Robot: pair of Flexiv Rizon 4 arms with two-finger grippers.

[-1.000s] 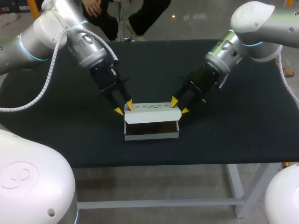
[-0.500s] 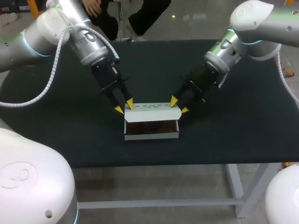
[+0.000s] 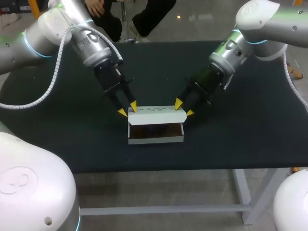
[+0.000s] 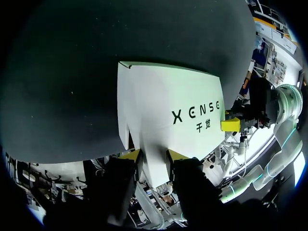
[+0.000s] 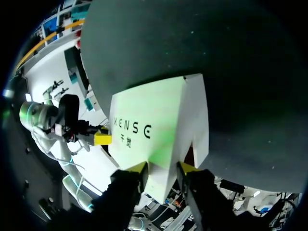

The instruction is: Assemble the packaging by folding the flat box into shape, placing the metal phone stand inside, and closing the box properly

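A white box (image 3: 156,138) stands in the middle of the dark table, its front open on a dark brown inside where I cannot make out the phone stand. Its printed lid (image 3: 156,117) is held up over the box, tilted. My left gripper (image 3: 128,109) is shut on the lid's left end and my right gripper (image 3: 184,108) on its right end. In the left wrist view the lid (image 4: 168,110) runs out from between the gripper's (image 4: 154,156) fingers. In the right wrist view the lid (image 5: 154,125) does the same from its gripper (image 5: 161,169).
The dark table top (image 3: 240,125) spreads bare around the box on all sides. Its front edge (image 3: 192,169) lies a short way before the box.
The lid has come up a little at its front, so more of the dark inside shows. Both grippers kept their hold and shifted slightly back with it.
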